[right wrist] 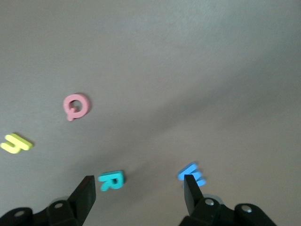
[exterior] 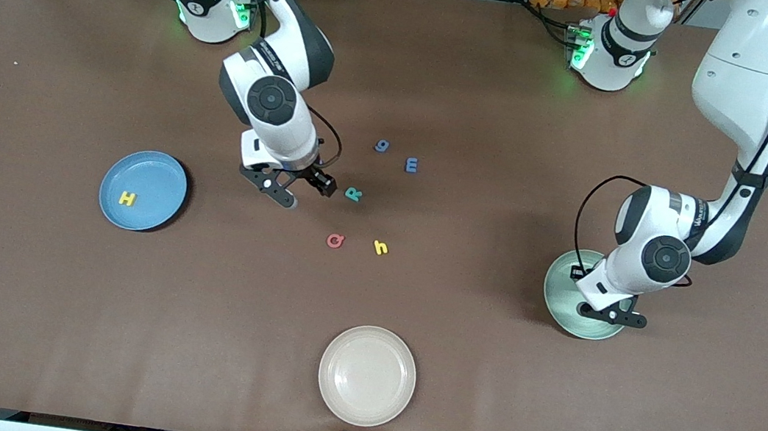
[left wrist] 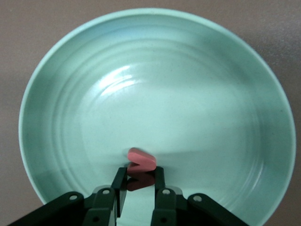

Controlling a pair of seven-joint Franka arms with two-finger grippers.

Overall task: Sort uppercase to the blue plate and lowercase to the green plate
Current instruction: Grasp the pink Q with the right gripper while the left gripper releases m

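The left gripper (left wrist: 140,184) hangs low over the green plate (exterior: 560,314) at the left arm's end of the desk (exterior: 550,415), its jaws pinching a red m (left wrist: 141,159) that lies flat, its long axis running along the finger pads, just above the plate's floor.

The right gripper (exterior: 299,186) is over the bare desk among the loose letters, jaws spread and empty. In the right wrist view a blue W (right wrist: 191,173) lies flat by one finger and the teal R (exterior: 353,194) by the other.

The red Q (exterior: 335,240) and the yellow h (exterior: 380,248) lie side by side, nearer the front camera than the R. The blue g (exterior: 382,145) and blue m (exterior: 411,165) lie farther from it.

The yellow H (exterior: 127,198) lies flat in the blue plate (exterior: 159,175), at the right arm's end. A beige plate (exterior: 367,375) sits nearest the front camera.
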